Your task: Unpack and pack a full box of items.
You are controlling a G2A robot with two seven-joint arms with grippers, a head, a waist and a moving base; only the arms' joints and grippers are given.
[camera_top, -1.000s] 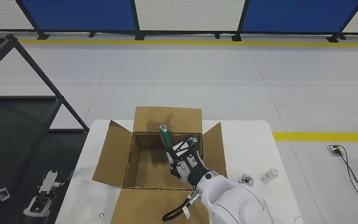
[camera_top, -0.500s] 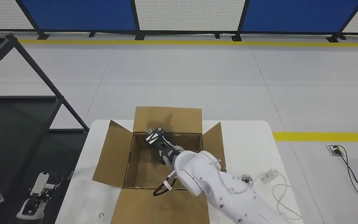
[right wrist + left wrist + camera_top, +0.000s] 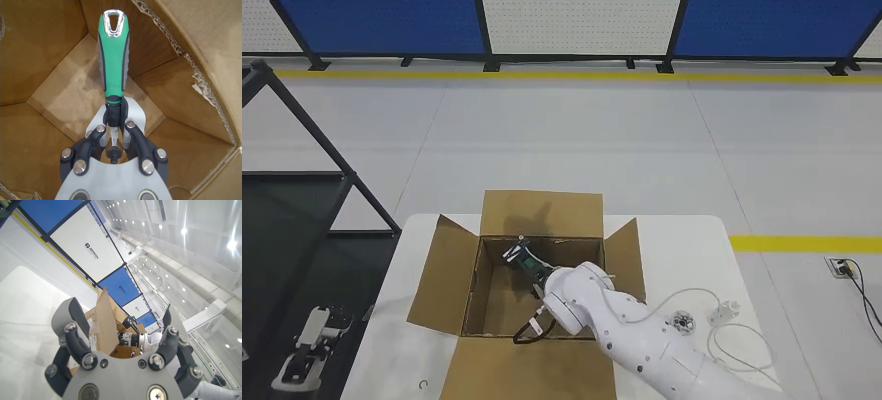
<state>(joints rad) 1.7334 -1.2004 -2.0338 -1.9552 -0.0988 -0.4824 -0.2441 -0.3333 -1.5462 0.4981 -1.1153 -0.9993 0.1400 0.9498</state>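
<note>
One green-handled wrench (image 3: 113,62) is clamped by its metal neck in the right gripper (image 3: 115,115), with the handle aimed at a bottom corner of the cardboard box (image 3: 62,89) on the bench (image 3: 692,250). Setting it low and flat near the bare middle before release looks wise, as the torn wall edge and flaps stand close around the arm. The left gripper (image 3: 122,311) hangs wide open and empty, off to one side of the box.
</note>
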